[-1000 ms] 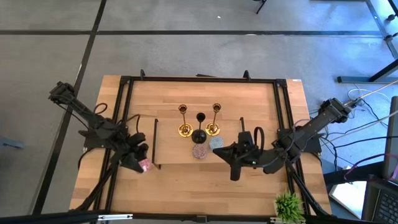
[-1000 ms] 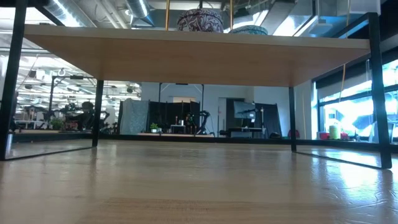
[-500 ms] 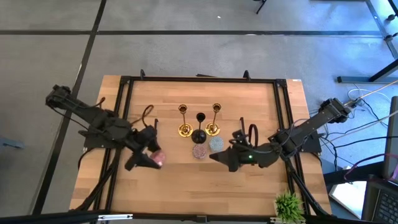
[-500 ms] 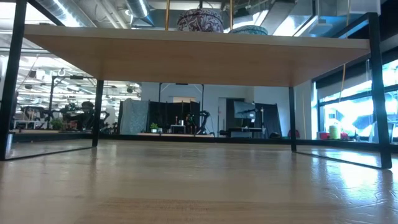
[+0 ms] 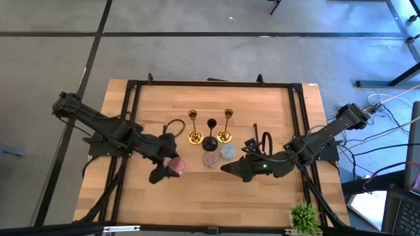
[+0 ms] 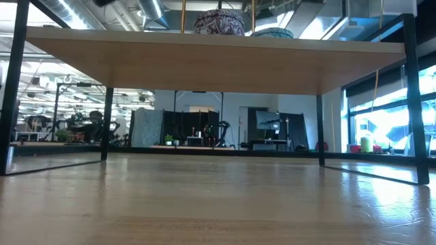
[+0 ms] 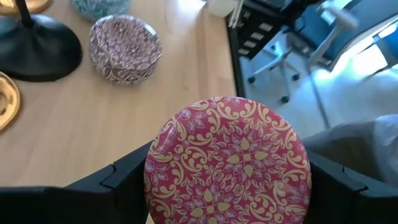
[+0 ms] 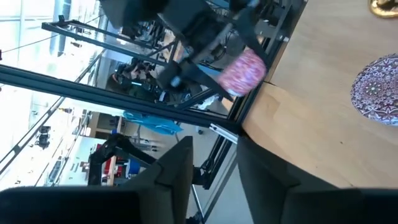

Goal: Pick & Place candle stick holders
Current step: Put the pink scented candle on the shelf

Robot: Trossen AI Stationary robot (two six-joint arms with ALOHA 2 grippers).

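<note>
The left end effector (image 5: 172, 166) has the pink holder (image 5: 176, 166) clamped, just off the mauve holder (image 5: 210, 159) toward the tabletop's left edge. The right end effector (image 5: 226, 168) (empty, fingers narrowly apart) hangs beside the pale blue holder (image 5: 228, 151).

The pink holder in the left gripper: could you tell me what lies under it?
The pink holder, clamped between the left gripper's fingers, hangs over bare wooden board; the patch directly beneath is hidden by it.

I can read no text, label, brand or number in any view. Only ornamental patterns show, no lettering.
</note>
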